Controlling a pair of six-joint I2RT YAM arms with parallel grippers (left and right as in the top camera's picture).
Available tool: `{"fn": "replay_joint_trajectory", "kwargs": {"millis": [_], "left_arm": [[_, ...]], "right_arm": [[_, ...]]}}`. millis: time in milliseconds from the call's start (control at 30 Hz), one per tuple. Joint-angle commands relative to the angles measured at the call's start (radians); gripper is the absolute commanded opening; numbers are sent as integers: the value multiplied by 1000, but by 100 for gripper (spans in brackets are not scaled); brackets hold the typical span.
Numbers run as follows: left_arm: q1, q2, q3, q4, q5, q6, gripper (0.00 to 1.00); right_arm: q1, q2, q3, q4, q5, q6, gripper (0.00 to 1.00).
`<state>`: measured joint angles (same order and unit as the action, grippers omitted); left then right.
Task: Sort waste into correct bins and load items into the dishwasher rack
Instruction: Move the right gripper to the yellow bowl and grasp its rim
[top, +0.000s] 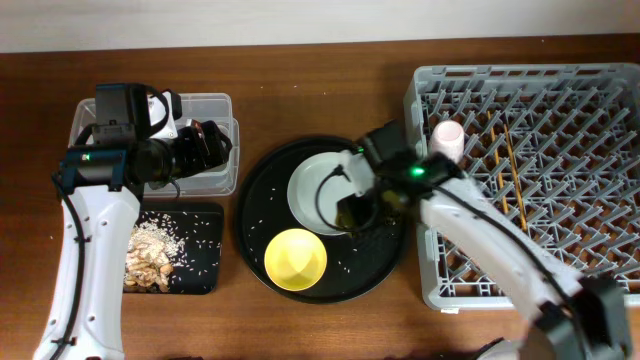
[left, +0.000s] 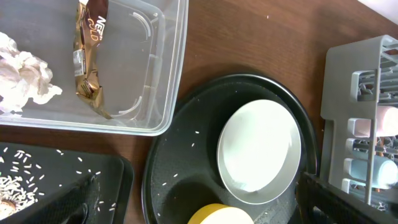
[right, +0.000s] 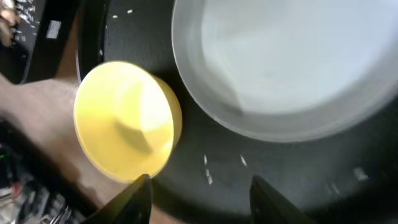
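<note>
Right gripper (right: 200, 180) is low over the round black tray (top: 258, 190), jaws apart, nothing between them. Left gripper (top: 208, 145) hangs wide open and empty over the clear tub (left: 168, 74), well clear of me. Tissue (left: 22, 71) and wrapper (left: 87, 56) are in the tub, scraps (top: 150, 255) on the black rectangular tray (top: 205, 250), pink cup (top: 447, 140) and chopsticks (top: 513, 170) in the rack (top: 430, 90). Left to load are the yellow bowl (right: 124, 118) and plate (right: 286, 62), both on the round tray. The bowl sits just beside one finger, not between the two, so closing here likely grabs air or shoves it. Descending off-centre could tip its rim. The plate lies flat, so my pads may slide off. The two sit close, so dragging one nudges the other.
</note>
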<state>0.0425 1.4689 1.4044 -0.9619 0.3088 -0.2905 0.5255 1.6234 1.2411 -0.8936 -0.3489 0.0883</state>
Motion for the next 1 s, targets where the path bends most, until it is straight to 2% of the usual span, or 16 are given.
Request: {"fn": "replay_joint_trajectory", "kwargs": {"millis": [0,200,367,467,733,767,933,967], "left_arm": [[3,6,-5,-2,-3,8,99],[3,6,-5,-2,-3,8,99],[3,6,-5,-2,-2,8,99],[3,6,-5,-2,-2,8,99],[3,6,-5,-2,-2,8,99],[3,6,-5,-2,-2,8,99],[3,6,-5,-2,-2,8,99],[3,6,-5,-2,-2,8,99]], "right_arm": [[74,103,-11,57,-16,18,49],[154,236,-11,129,0,26,43],[155,237,-12,131,21,26,41],[162,237,-13,124,20,26,33],[203,237,-13,119,21,26,32],[203,237,-13,113,21,26,29],[201,237,-13,105,52,26,27],[201,237,-13,105,51,26,23]]}}
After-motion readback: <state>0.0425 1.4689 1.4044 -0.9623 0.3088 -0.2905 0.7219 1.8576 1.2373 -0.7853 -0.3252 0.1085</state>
